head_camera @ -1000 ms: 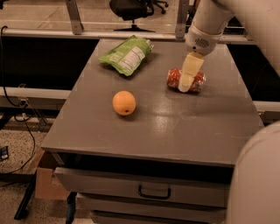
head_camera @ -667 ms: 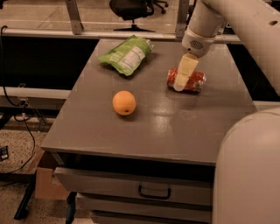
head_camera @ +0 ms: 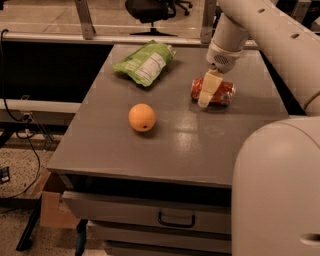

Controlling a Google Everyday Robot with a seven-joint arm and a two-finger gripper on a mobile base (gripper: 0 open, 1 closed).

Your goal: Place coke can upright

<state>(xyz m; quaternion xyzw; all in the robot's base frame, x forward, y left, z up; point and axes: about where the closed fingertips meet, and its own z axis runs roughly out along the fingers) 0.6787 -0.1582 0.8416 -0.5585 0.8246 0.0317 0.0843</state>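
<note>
The red coke can point(head_camera: 220, 92) lies on its side on the grey table point(head_camera: 170, 140), right of centre, its long axis running left to right. My gripper point(head_camera: 208, 92) hangs from the white arm point(head_camera: 250, 30) and is down over the can's left part. A pale finger point(head_camera: 207, 91) crosses the front of the can.
An orange point(head_camera: 142, 117) sits left of the can, mid-table. A green snack bag point(head_camera: 145, 63) lies at the back left. The arm's white body point(head_camera: 277, 190) fills the lower right. Drawers point(head_camera: 175, 219) are below the table's front edge. An office chair point(head_camera: 150, 10) stands behind.
The gripper has shifted a little to the left along the can and sits lower on it. The can, orange and bag have stayed in place.
</note>
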